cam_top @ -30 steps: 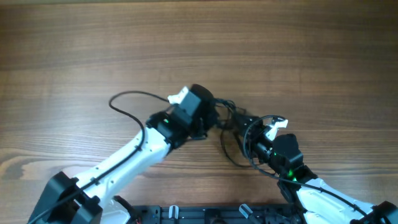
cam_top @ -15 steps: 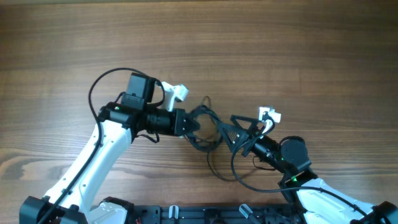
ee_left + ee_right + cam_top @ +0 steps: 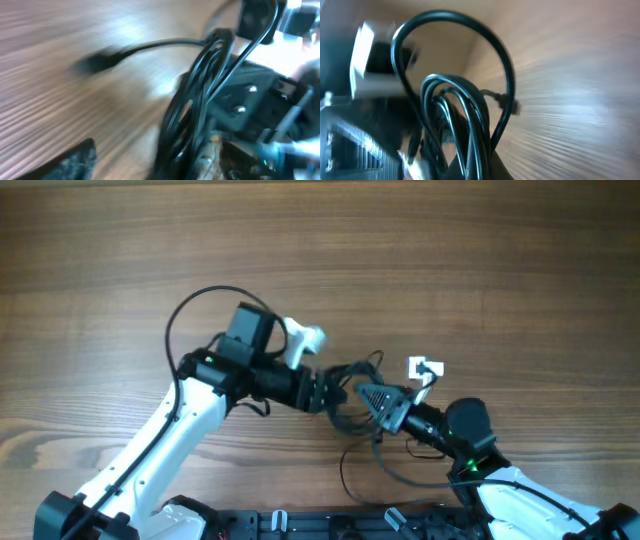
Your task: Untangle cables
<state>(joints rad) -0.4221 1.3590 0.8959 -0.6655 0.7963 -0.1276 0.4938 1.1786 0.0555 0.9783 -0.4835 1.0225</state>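
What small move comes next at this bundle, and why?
Probably ease the right gripper back toward its base: it looks shut on the cables, which sit bunched between it and the left gripper, so a gentle pull may loosen a strand.

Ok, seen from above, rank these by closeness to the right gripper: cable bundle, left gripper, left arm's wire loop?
1. cable bundle, centre, in the right gripper's grip.
2. left gripper, just left.
3. wire loop, far left.
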